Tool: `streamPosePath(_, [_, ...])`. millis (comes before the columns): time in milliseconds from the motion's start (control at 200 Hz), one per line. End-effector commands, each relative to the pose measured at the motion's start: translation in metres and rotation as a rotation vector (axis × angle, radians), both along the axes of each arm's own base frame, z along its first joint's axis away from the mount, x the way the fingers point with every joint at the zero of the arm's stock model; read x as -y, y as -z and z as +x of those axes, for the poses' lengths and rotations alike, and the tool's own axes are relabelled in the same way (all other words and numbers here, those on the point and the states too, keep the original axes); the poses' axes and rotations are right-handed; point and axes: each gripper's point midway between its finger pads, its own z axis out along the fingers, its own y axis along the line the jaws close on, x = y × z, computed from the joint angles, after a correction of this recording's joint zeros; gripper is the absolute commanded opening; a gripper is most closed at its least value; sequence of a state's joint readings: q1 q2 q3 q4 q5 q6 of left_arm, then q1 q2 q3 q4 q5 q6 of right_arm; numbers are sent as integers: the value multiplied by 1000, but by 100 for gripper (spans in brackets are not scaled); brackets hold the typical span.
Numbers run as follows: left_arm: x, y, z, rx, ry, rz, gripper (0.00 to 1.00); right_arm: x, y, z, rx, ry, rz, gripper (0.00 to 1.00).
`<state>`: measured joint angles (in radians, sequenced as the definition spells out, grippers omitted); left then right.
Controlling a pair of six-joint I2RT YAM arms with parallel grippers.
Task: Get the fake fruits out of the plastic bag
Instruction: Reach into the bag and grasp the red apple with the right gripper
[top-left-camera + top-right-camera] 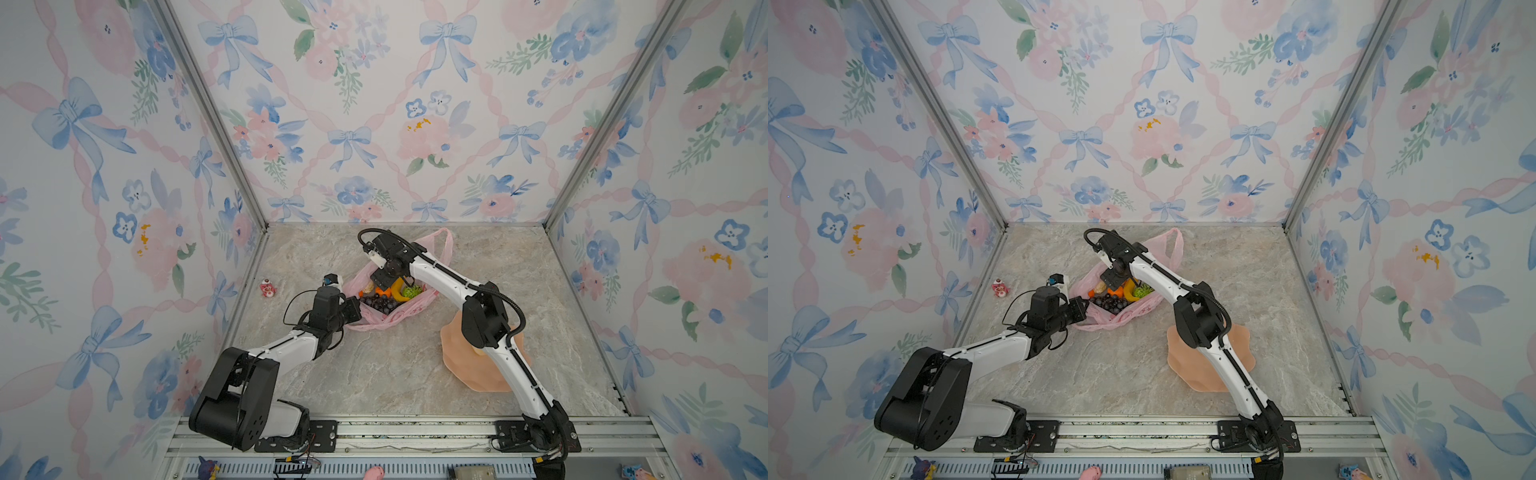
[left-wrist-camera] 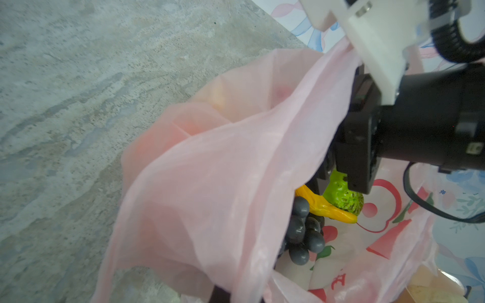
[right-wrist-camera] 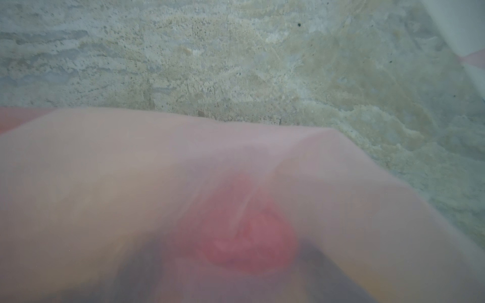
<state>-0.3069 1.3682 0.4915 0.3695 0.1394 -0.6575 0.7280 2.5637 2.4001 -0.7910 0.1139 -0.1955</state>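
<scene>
The pink plastic bag (image 1: 390,321) (image 1: 1121,321) lies open in the middle of the table. Inside it are a dark grape bunch (image 1: 379,302) (image 2: 301,233), a yellow banana (image 1: 398,291) (image 2: 328,207), a green round fruit (image 1: 411,291) (image 2: 346,199) and an orange (image 1: 382,291). My left gripper (image 1: 359,311) (image 2: 223,293) is shut on the bag's near-left rim, and the film (image 2: 210,170) drapes over it. My right gripper (image 1: 384,280) (image 2: 341,181) reaches down into the bag, its fingers apart around a red fruit. In the right wrist view the film (image 3: 157,170) hides the jaws, and a red fruit (image 3: 244,236) shows through it.
A peach scalloped plate (image 1: 469,374) (image 1: 1196,374) lies at the front right, partly under the right arm. A small red-and-white figurine (image 1: 267,287) (image 1: 1000,287) stands by the left wall. The bag's handle (image 1: 446,245) points toward the back wall.
</scene>
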Motion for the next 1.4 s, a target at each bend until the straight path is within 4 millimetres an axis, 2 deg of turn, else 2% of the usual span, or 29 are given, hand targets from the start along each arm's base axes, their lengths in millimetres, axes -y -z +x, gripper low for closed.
streamPosePath(0, [-1, -1, -1, 13, 11, 7, 0, 5, 12, 4, -12, 2, -30, 81])
streamPosePath(250, [-2, 0, -1, 11, 7, 8, 0, 3, 6, 3, -16, 9, -7, 64])
streamPosePath(370, [-2, 0, -1, 10, 7, 9, 0, 3, -2, 1, -18, 14, 11, 60])
streamPosePath(780, [-3, 0, 0, 7, -4, 3, 0, 7, -48, -9, -66, 92, 186, 58])
streamPosePath(1140, [-4, -4, 0, 16, -7, -1, 0, 34, -74, -16, -134, 219, 293, 55])
streamPosePath(1295, [-3, -5, 1, 17, -5, -3, 0, 46, -89, -29, -160, 252, 328, 55])
streamPosePath(1395, [-2, -6, 1, 19, -2, -6, 0, 55, -104, -45, -174, 258, 343, 55])
